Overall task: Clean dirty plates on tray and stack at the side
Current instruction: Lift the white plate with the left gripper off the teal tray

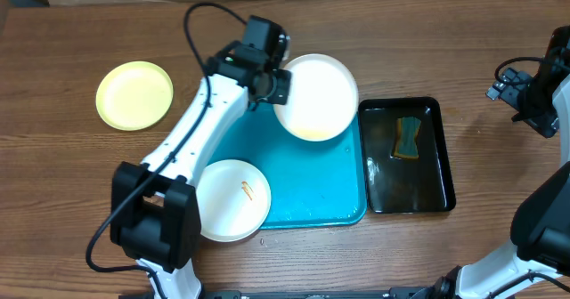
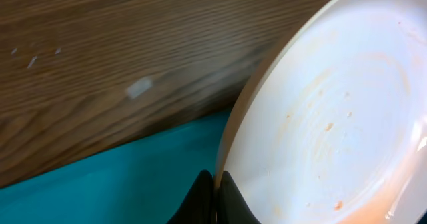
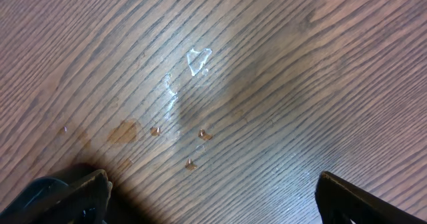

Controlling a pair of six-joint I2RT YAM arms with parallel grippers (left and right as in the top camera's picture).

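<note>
My left gripper (image 1: 278, 85) (image 2: 217, 184) is shut on the rim of a white plate (image 1: 316, 97) (image 2: 333, 117), holding it tilted over the back of the turquoise tray (image 1: 312, 188) (image 2: 133, 177). Faint orange specks and smears mark the plate's face. A second white plate (image 1: 230, 199) with a small orange smear (image 1: 247, 189) lies on the tray's front left corner. The yellow-green plate (image 1: 134, 94) rests on the table far left of the tray. My right gripper (image 1: 521, 99) (image 3: 213, 191) hangs open over bare wood at the far right, nothing between its fingers (image 3: 73, 191).
A narrow black tray (image 1: 427, 188) stands right of the turquoise one, with a green-and-yellow sponge (image 1: 408, 137) in it. Small drops of liquid (image 3: 193, 61) lie on the wood under the right gripper.
</note>
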